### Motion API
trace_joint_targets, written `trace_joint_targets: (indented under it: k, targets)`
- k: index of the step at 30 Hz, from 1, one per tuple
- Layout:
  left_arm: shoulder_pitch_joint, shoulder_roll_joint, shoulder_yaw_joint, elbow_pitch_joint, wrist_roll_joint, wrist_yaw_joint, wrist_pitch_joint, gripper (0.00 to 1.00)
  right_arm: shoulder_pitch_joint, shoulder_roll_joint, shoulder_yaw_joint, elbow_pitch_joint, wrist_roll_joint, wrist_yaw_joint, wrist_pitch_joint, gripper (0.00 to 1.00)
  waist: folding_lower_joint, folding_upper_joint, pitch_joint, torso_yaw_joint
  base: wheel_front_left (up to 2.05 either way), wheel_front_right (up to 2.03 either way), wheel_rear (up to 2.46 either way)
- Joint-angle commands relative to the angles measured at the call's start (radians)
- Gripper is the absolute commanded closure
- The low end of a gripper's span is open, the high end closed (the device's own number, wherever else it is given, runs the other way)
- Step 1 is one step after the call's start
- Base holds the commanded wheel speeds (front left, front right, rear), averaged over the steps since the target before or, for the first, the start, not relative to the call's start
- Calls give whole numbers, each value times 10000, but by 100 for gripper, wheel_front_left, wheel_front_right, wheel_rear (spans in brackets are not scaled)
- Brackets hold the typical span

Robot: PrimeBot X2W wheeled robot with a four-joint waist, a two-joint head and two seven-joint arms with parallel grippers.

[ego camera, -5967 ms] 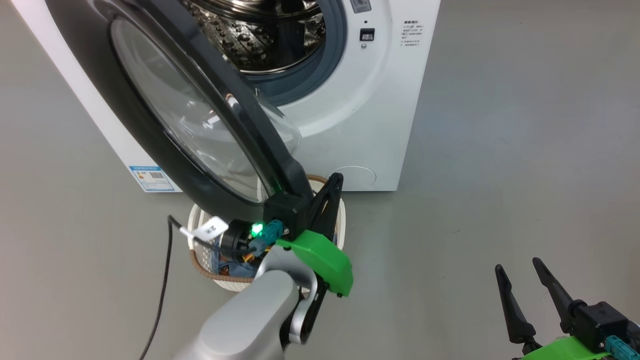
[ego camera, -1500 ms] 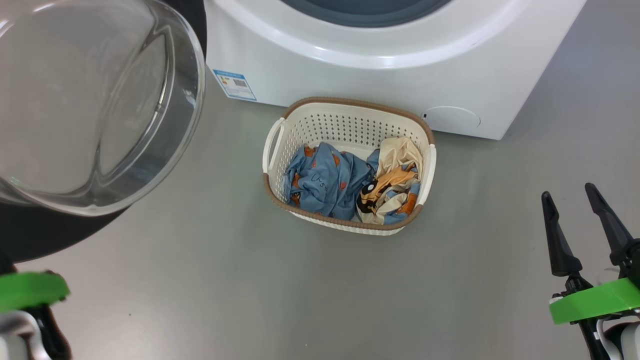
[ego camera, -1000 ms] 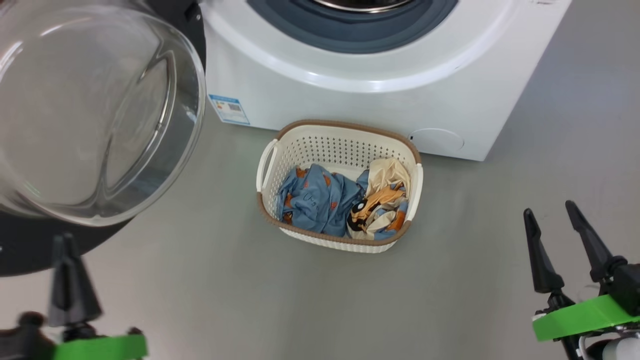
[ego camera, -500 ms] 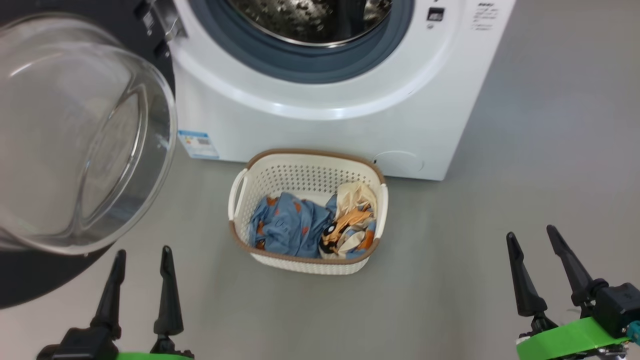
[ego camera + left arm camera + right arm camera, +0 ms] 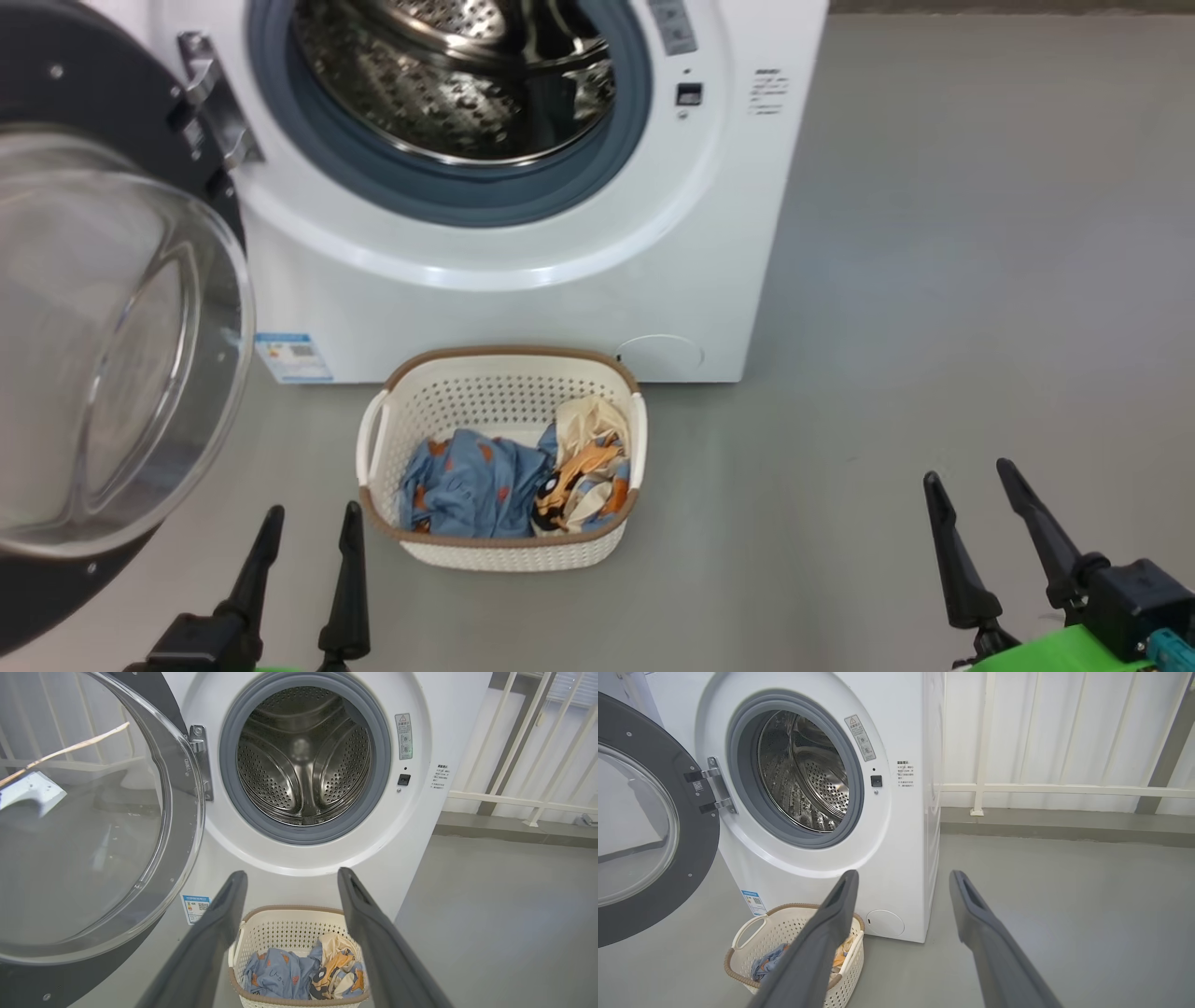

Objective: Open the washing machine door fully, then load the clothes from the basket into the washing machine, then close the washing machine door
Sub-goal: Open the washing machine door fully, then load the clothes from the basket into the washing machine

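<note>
The big white front-loading washing machine [image 5: 523,299] stands with its steel drum uncovered. Its large round black door with the bulging clear glass bowl [image 5: 103,355] hangs swung wide on the hinge side of the machine, so I judge the first step done. The small cream-white perforated plastic basket with a brown rim [image 5: 509,357] sits on the grey floor [image 5: 934,280] just in front of the machine, under the drum mouth. The soft light blue and cream-orange clothes [image 5: 476,481] lie inside the basket, so loading is the step in hand and is not yet begun.

The left gripper [image 5: 313,511] and the right gripper [image 5: 967,471] hover further from the machine than the basket, each with fingers spread and holding nothing. The next move calls for one gripper to go down into the basket, pinch the fabric, and lift it up to the drum mouth.

The left wrist view looks straight into the perforated steel drum [image 5: 303,756], where no garment shows. The right wrist view shows the machine's plain side wall and a white railing [image 5: 1064,788] behind the machine. The head view shows both grippers together.
</note>
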Motion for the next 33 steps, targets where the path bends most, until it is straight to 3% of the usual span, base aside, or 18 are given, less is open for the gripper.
trace_joint_targets:
  k: [1, 14, 33]
  targets:
    - [-192, 169, 290, -143, -62, -39, 19, 0, 55, -54, 253, -301, -115, 16, 10, 0, -1, -1, -254, -280, 0, 0, 0]
    - [-215, 285, 204, 330, -149, -44, 14, 0, 445, 116, 299, -548, -315, 16, 205, 0, -1, -1, -472, -771, 0, 0, 0]
    - [-317, 361, 231, 604, -189, 287, -8, 0, 426, 181, 229, -577, -349, 16, 227, 0, -1, -1, -492, -637, 0, 0, 0]
